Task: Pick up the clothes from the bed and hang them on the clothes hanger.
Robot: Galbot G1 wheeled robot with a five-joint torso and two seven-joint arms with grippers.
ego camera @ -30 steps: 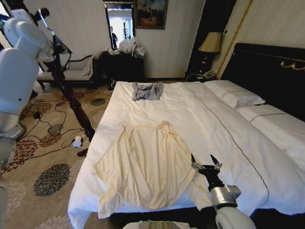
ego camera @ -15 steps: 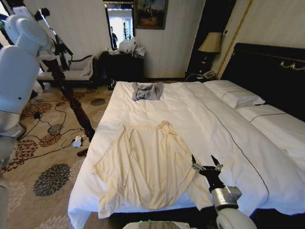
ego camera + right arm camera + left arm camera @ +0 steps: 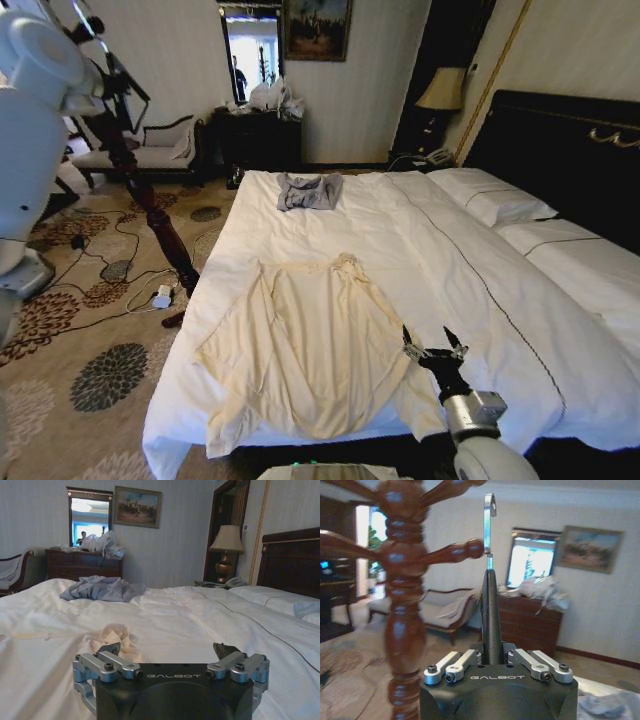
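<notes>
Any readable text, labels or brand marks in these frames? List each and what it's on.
"GALBOT": on the black housing of the left end effector, which grips the slim black clothes hanger.
"GALBOT": on the black housing of the right end effector, open over the white-duveted bed.
The framed painting carries no legible text.

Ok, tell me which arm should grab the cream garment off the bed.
Right. The right hand is open, low over the bed beside the cream garment. The left hand is raised by the wooden coat stand, shut on the clothes hanger.
</notes>
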